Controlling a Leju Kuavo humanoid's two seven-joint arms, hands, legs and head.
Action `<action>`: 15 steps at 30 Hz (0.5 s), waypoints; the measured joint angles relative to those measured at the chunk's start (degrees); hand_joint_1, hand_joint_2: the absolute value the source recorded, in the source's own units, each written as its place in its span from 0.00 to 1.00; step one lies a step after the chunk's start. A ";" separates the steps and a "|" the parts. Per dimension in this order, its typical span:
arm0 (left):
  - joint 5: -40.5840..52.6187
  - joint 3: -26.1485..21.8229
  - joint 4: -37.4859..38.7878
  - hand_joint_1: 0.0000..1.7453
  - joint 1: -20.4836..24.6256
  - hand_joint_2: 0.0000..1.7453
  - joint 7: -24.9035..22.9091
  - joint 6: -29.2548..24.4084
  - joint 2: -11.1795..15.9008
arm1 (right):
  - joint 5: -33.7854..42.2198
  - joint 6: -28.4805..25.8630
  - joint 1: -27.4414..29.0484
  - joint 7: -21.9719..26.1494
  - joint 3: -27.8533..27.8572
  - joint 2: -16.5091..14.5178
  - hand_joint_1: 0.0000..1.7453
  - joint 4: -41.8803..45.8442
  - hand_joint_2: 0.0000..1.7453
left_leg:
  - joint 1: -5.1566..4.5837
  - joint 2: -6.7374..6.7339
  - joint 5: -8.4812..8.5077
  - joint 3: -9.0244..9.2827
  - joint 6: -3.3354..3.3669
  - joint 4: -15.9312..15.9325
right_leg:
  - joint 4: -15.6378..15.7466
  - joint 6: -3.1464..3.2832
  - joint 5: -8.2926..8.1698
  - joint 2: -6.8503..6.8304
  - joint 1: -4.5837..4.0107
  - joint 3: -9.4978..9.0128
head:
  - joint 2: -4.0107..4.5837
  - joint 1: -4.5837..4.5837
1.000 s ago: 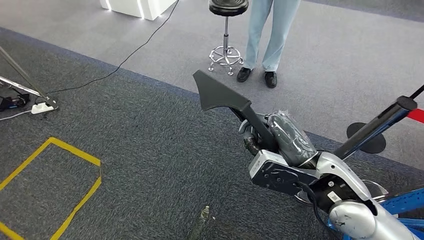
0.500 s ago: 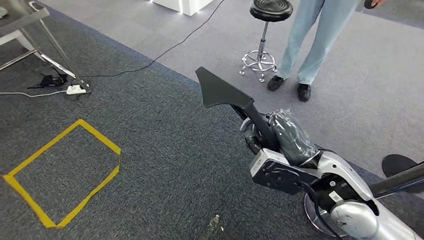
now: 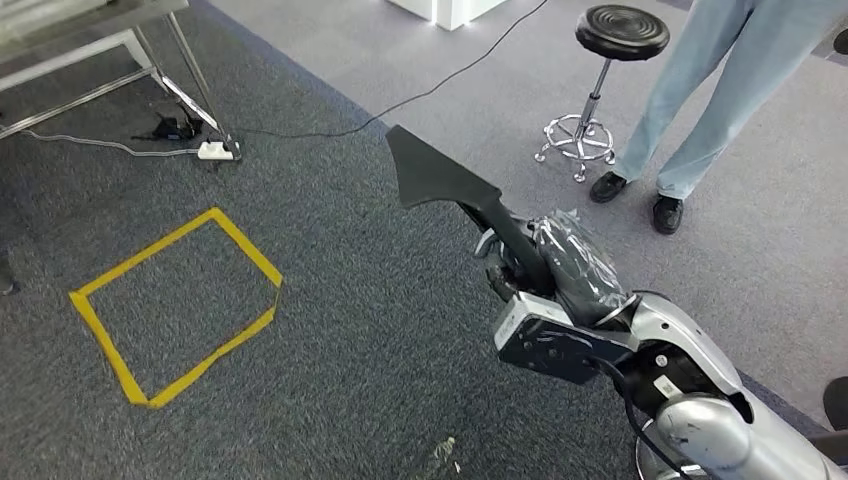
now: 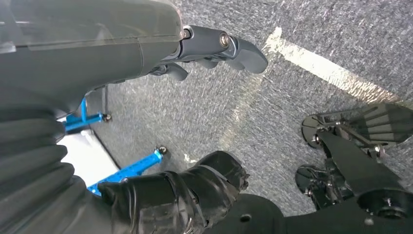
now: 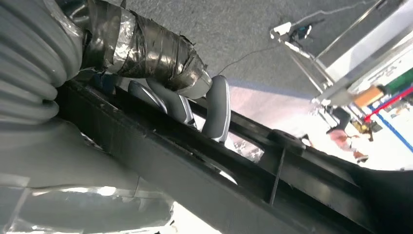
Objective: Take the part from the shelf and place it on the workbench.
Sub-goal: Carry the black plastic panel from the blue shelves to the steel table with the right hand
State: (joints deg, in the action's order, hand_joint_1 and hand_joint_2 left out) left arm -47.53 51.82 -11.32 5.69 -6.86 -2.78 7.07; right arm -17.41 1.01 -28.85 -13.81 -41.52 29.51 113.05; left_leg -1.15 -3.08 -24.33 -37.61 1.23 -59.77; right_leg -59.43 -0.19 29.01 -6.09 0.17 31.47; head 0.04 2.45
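While held out over the dark carpet [image 3: 350, 330], grips the black part [image 3: 440, 180] by its narrow stem with the right hand [image 3: 545, 265], thumb and fingers wrapped closed around it. Carries the part in the air, well clear of the floor, its broad flared end pointing up and away from the body. Confirms the grasp in the right wrist view: pale fingers [image 5: 216, 114] hooked over the edge of the long ribbed black bar of the part [image 5: 219, 180], taped thumb pressed just beside them.

Keeps the left hand [image 4: 122, 53] empty, grey fingers and dark taped thumb spread apart above carpet crossed by a pale stripe [image 4: 321, 66].

Looks down on a yellow tape square [image 3: 175, 300] marked on the carpet to the left of the part. Shows beyond it the legs of a metal frame [image 3: 150, 50] with a white power strip [image 3: 213, 151] at its foot and a black cable [image 3: 420, 95] running off across the lighter floor. Finds a black round stool [image 3: 610, 60] on a chrome base farther back, and just beside it a person's legs [image 3: 720, 90] in light trousers and dark shoes.
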 joint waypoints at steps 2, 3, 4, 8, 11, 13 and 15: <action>0.04 0.00 0.00 0.00 -0.08 1.00 -0.19 -0.02 0.05 | -0.09 0.07 -0.32 -0.10 -0.08 0.00 1.00 0.02 1.00 | 0.07 1.33 0.07 0.24 0.57 0.54 | 0.01 -0.61 0.43 -0.45 0.10 -0.40 | 0.00 0.01; 0.06 0.00 0.01 0.00 -0.11 1.00 -0.28 -0.03 0.07 | -0.15 0.13 -0.49 -0.15 -0.12 -0.02 1.00 0.05 1.00 | 0.26 1.91 0.12 0.56 0.88 0.87 | -0.77 -0.83 1.00 0.53 0.20 -0.23 | 0.00 0.00; 0.07 0.00 0.01 0.00 -0.09 1.00 -0.39 -0.04 0.09 | -0.20 0.19 -0.69 -0.20 -0.16 -0.03 1.00 0.08 1.00 | 0.49 2.44 0.20 0.90 1.18 1.19 | -2.71 -0.98 2.06 2.03 0.33 0.57 | 0.00 -0.09; -0.04 0.00 0.01 0.00 0.21 1.00 -0.71 0.01 0.16 | -0.45 0.42 -0.91 -0.44 -0.40 -0.08 1.00 0.12 1.00 | 0.67 5.08 -0.01 1.41 1.83 1.28 | -15.97 -1.19 6.44 5.92 0.50 8.27 | 0.00 -0.27; -0.88 0.00 0.02 0.00 0.16 1.00 -0.89 0.28 0.25 | -1.18 0.50 -1.37 -0.26 -1.05 -0.60 1.00 -0.01 1.00 | 0.73 7.63 -0.39 1.76 1.54 0.87 | -10.51 -1.04 1.09 6.71 0.68 7.33 | 0.00 -0.30; -1.81 -0.03 0.02 0.00 0.20 1.00 -1.10 0.53 0.41 | -2.27 0.26 -2.60 0.54 -1.97 -2.10 1.00 -0.71 1.00 | 0.74 9.12 -0.69 1.58 1.00 0.41 | -3.57 -0.84 -2.13 9.47 1.11 4.64 | -0.01 -0.23; -2.40 -0.14 0.01 0.00 0.35 1.00 -1.31 0.68 0.51 | -3.08 -0.07 -4.07 1.25 -2.98 -4.08 1.00 -1.83 1.00 | 0.89 10.28 -0.62 0.97 0.32 0.24 | -1.21 -0.64 -2.39 11.07 1.22 3.70 | 0.00 -0.18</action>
State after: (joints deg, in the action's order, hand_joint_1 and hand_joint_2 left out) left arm -49.93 51.68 -11.31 6.04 -8.17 -2.10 7.58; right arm -20.49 0.94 -32.92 -12.56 -44.50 25.43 111.22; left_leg -0.27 7.20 -24.95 -36.64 1.55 -59.52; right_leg -60.64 -0.83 26.62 4.98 1.39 35.17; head 0.04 2.26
